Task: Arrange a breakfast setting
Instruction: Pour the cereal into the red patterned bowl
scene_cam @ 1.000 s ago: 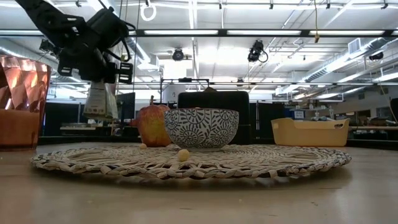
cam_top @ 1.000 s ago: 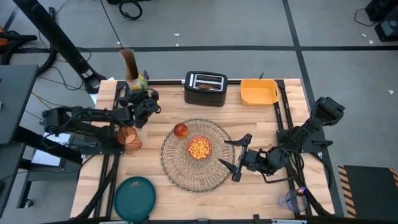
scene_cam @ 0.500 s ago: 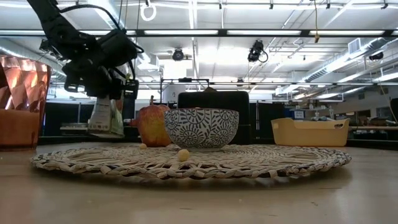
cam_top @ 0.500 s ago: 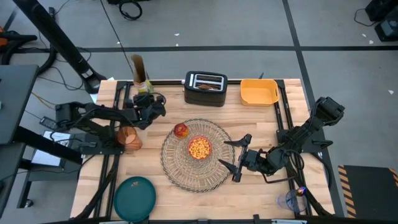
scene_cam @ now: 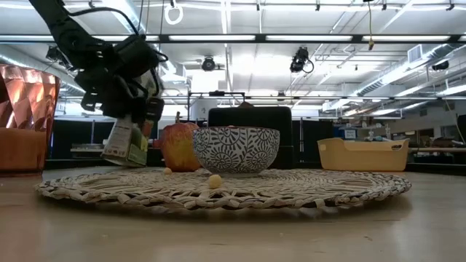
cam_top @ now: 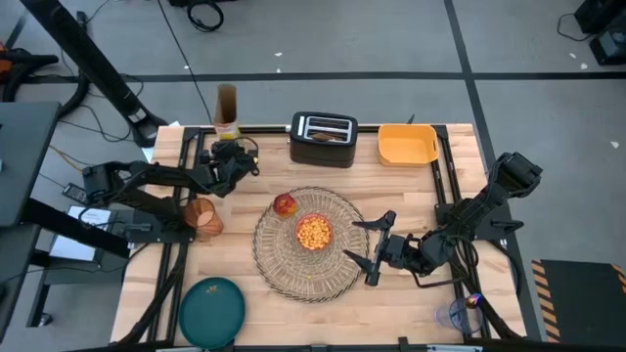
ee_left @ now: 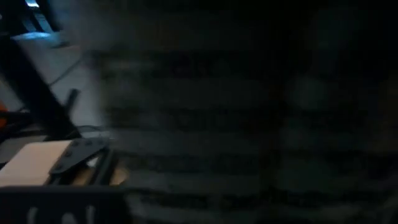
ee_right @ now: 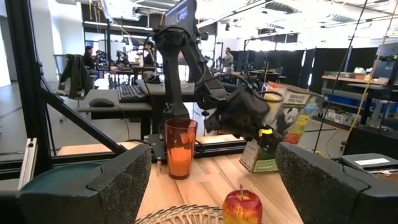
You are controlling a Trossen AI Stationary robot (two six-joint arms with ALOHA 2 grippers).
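Observation:
My left gripper [cam_top: 233, 161] is opening at a cereal box [cam_top: 226, 108] near the table's far left corner. The box tilts and also shows in the low view [scene_cam: 128, 143] and the right wrist view [ee_right: 281, 121]. A bowl of cereal [cam_top: 313, 232] and a red apple [cam_top: 285, 204] sit on the round woven placemat [cam_top: 293, 274]. The orange cup [cam_top: 202, 217] stands left of the mat. The dark teal plate [cam_top: 212, 311] lies at the near left. My right gripper [cam_top: 377, 249] is open and empty at the mat's right edge. The left wrist view is dark. My left gripper is at the cereal box's side at about mid-height [ee_right: 268, 127], coming level from the table's left. The gripper body hides the fingers' exact place. The box tilts, its lower end [scene_cam: 120, 159] low over the table; whether it rests there, I cannot tell.
A black toaster [cam_top: 323, 139] and a yellow-orange square bin [cam_top: 407, 144] stand along the far edge. A loose cereal piece [scene_cam: 214, 181] lies on the mat. Bare wood shows at the near right of the table [cam_top: 411, 313].
My left gripper has carried the cereal box down toward the table and a little toward the right. The box's top has swung from leaning left toward upright in the high view, and in the low view the box now tilts. The right arm has kept still.

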